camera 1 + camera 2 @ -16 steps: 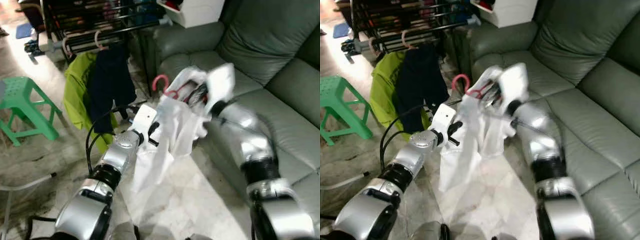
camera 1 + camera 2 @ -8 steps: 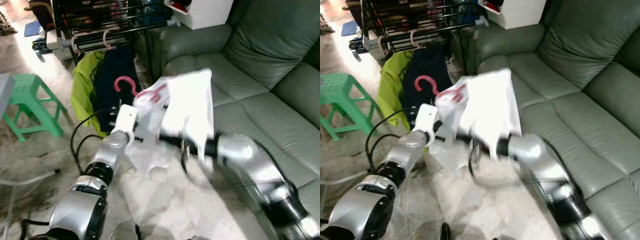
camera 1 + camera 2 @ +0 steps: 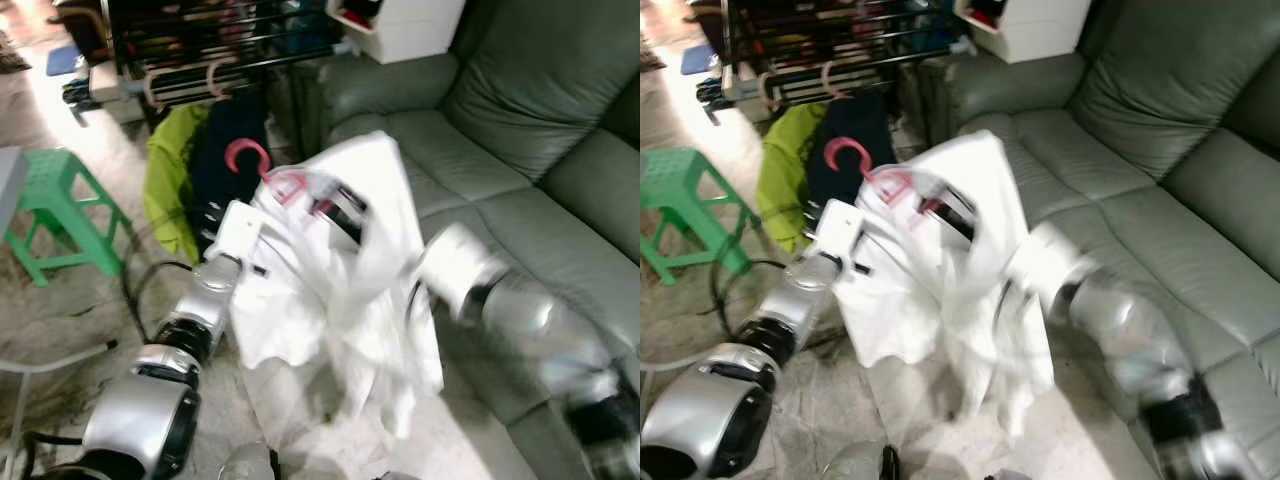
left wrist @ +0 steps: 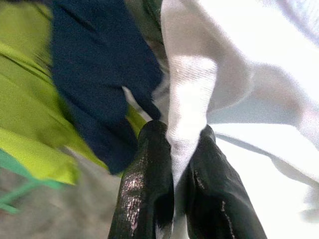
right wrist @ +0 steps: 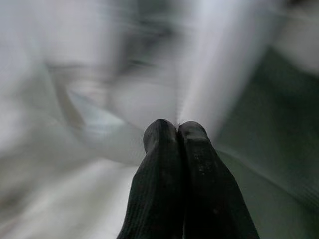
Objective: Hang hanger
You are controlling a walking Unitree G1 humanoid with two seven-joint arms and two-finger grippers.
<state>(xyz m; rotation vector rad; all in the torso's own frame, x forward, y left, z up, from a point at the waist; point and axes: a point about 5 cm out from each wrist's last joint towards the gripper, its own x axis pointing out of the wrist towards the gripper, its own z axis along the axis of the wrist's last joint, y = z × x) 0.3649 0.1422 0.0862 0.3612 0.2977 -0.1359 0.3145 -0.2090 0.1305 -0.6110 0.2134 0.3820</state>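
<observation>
White shirt: a white garment (image 3: 345,290) on a pink hanger (image 3: 262,170) hangs in mid-air between both silver arms, in front of a grey-green sofa (image 3: 520,130); the frame is motion-blurred.
Head views, hanger: its pink hook stands just before a dark navy garment (image 3: 228,150) and a lime-green one (image 3: 170,175), both hung on a black clothes rack (image 3: 215,55).
Head views, arms: the left arm reaches up under the shirt's left edge; the right arm comes in from the sofa side, its white gripper at the shirt's right edge.
Head views, surroundings: a green plastic stool (image 3: 55,215) stands on the pale floor to the left; a white box (image 3: 410,25) sits beyond the sofa arm.
Left wrist view: the left gripper (image 4: 180,149) pinches a fold of the white fabric between its two black fingers, with navy and lime cloth close beyond.
Right wrist view: the right gripper (image 5: 178,130) has its fingers pressed together, tips at a blurred ridge of white cloth; whether they actually clamp it cannot be told.
</observation>
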